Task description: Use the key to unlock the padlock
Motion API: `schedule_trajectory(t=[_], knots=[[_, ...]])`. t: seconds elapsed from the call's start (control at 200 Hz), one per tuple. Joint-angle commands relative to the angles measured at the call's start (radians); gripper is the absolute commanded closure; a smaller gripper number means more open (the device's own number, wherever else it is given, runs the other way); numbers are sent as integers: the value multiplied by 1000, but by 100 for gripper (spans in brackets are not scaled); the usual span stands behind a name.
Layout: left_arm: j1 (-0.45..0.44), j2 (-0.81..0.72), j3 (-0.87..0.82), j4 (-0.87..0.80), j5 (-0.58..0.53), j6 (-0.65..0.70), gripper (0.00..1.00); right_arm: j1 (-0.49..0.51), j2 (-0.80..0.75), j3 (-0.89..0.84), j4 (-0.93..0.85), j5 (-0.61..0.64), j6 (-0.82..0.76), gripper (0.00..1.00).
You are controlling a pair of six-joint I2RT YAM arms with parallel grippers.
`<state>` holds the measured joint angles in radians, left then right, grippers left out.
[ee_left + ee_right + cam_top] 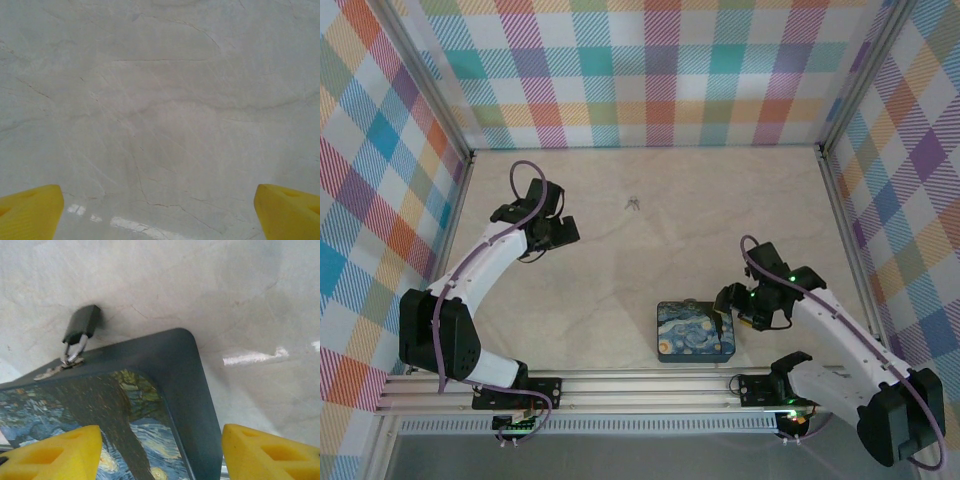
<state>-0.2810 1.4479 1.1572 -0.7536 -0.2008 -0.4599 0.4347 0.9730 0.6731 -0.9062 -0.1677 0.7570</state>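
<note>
I am watching the right gripper [160, 450], which is hovering over the far right corner of the starry-night tin [185, 370]. Its jaws are standing apart, clamping nothing. The padlock [82, 324] is hanging at the tin's far edge and resting on the table [160, 100]. The key [634, 204] is lying at the far middle, well apart from both arms. The left gripper [160, 215] is waiting with its jaws wide apart. I am worrying that a squeeze on this corner may be turning the tin and swinging the padlock away.

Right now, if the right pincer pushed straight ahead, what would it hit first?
Probably the starry-night tin: its corner lies just ahead of the right pincer. The padlock sits beyond, at the tin's far edge. Depth is unclear.
</note>
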Motion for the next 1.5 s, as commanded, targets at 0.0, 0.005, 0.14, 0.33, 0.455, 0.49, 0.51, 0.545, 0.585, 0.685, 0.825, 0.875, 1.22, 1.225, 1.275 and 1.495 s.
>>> schedule_trajectory(t=[0.0,0.005,0.14,0.33,0.455,0.49,0.51,0.545,0.585,0.685,0.825,0.875,1.22,1.225,1.275,1.495], knots=[[-10,-11,21,-3,5,0,2,29,1,-38,11,8,54,40],[-10,-11,22,-4,4,0,2,31,3,-39,13,8,55,41],[-15,-3,51,-23,6,7,3,40,49,-67,92,31,80,46],[-47,-15,47,-38,28,24,3,41,155,-18,251,118,100,55],[-92,-17,50,-42,47,24,4,39,314,87,361,163,50,54],[-104,-14,54,-45,50,24,4,38,366,129,379,168,21,54],[-110,-13,57,-48,49,25,4,38,396,154,391,170,3,54],[-120,-11,63,-52,50,26,4,35,450,194,415,172,-26,53],[-130,-7,68,-53,52,27,4,27,504,240,438,170,-58,52],[-155,0,80,-51,78,35,4,2,625,355,492,141,-136,50],[-173,28,88,-34,169,64,7,-21,694,535,451,67,-255,40],[-175,42,90,-28,208,71,7,-21,678,585,404,56,-292,35],[-181,167,108,226,558,121,11,-20,346,265,361,-128,-84,17],[-182,169,108,234,562,119,11,-21,342,256,366,-131,-77,17],[-194,198,109,303,584,115,11,-19,302,185,423,-168,-28,17],[-235,396,199,423,631,112,12,-11,324,112,554,-263,5,17]])
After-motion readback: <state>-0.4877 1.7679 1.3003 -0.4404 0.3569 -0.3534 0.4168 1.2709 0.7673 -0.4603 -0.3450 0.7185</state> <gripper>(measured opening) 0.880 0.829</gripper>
